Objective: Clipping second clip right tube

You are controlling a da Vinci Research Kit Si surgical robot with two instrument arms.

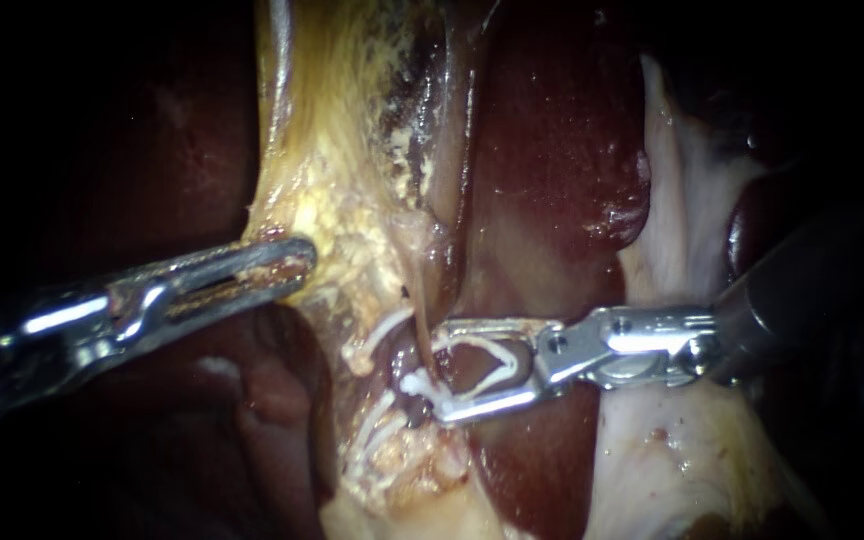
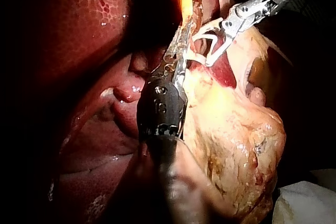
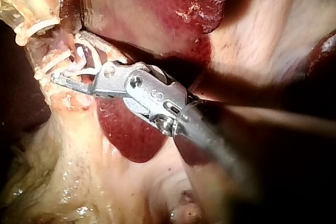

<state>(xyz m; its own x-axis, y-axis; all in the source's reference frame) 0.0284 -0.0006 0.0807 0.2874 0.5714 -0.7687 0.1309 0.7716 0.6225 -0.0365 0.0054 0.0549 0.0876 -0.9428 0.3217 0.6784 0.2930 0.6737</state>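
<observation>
— Between the spread jaws of the right instrument (image 1: 449,370), the thin tube (image 1: 419,325) is being straddled. It is running down out of the yellow fatty tissue (image 1: 342,215), close beside the dark red liver (image 1: 552,150).

— What is being carried in those jaws?

— A white clip (image 1: 502,355) is being held there, one leg seated against each jaw. The jaws are standing wide apart, with the clip open and the tube lying in its mouth near the jaw tips. Whether the clip's legs are pressing on the tube cannot be told.

— Is anything else being seen on that tissue?

— Another white clip (image 1: 372,338) is lying just beside the tube, on the side towards the left instrument (image 1: 302,262).

— And how is that instrument being used?

— Its jaws are being held narrow, closed on the edge of the yellow fatty tissue, which is being drawn taut. It is standing well apart from the right instrument. Pale tissue (image 1: 692,200) is lying above and below the right instrument's shaft.
</observation>
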